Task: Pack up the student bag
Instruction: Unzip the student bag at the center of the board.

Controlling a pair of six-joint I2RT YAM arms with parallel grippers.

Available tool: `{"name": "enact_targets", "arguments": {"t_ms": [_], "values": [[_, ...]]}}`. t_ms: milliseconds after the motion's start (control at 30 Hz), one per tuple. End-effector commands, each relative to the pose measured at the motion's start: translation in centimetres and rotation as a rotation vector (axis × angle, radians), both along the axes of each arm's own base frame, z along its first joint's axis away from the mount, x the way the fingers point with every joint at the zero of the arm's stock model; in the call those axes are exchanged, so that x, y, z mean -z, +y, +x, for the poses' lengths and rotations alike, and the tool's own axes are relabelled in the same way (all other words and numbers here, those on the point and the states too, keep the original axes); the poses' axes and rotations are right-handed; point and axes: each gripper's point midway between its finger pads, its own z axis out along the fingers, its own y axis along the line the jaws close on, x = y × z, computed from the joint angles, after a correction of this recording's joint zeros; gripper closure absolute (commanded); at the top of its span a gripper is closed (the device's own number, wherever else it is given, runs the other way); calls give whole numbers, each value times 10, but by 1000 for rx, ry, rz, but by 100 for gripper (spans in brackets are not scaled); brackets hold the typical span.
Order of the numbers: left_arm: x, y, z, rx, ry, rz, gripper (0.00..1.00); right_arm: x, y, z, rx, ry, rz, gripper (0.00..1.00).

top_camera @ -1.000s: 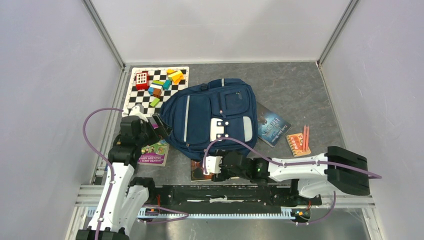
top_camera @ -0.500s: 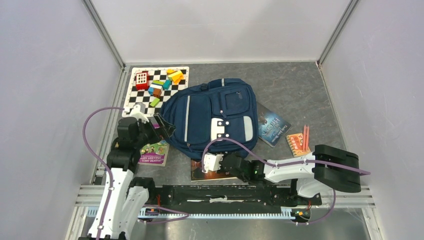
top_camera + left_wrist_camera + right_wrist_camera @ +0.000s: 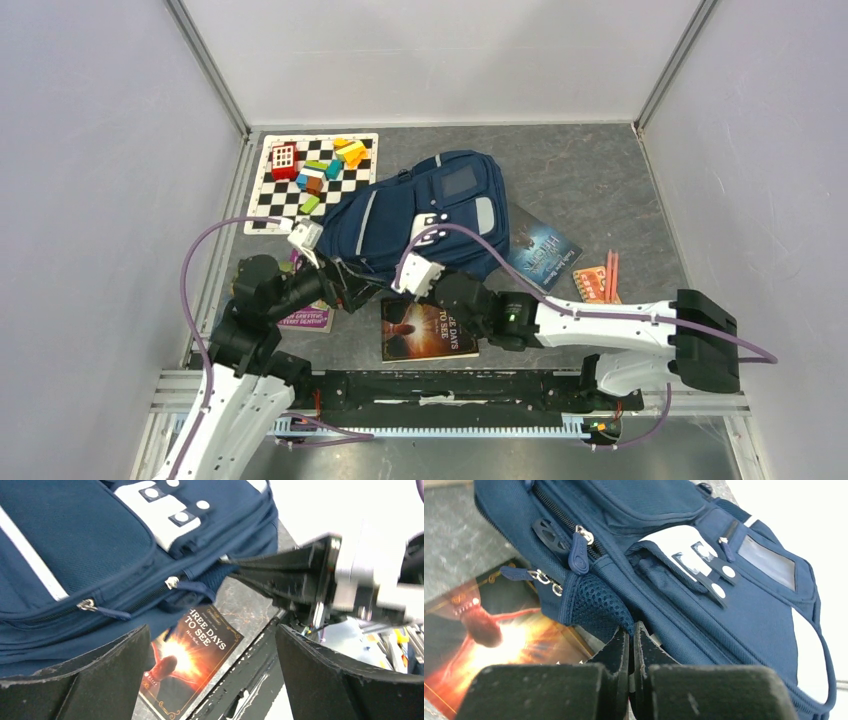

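Between the fingers of the right gripper [image 3: 631,630], which are pressed nearly together, sits a mesh corner of the student bag [image 3: 744,595]; the bag's body extends above and beyond them. The left gripper [image 3: 212,630] has its fingers spread wide and holds nothing. The bag is just beyond its fingertips, and an orange book [image 3: 192,655] shows between them.

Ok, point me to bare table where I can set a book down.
Far right corner: bare grey tabletop between the navy blue fabric backpack, the dark blue book and the right wall. Crowded: the checkered mat with coloured blocks far left, and the near middle around the orange-and-black paperback.
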Motion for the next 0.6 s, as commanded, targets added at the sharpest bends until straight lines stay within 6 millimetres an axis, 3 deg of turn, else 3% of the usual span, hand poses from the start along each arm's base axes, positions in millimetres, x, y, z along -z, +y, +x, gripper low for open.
{"name": "enact_targets", "arguments": {"t_ms": [0,133,333,567], "values": [[-17,-12,-15,112,-71,-37,3,-71,-4,18,124,34,277,100],[-4,-18,-10,102,-23,-9,5,-96,-2,28,160,46,373,100],[35,-41,0,81,97,127,13,-102,-4,41,211,70,411,100],[37,-55,18,-59,82,148,16,-103,-4,46,229,95,457,100]]}}
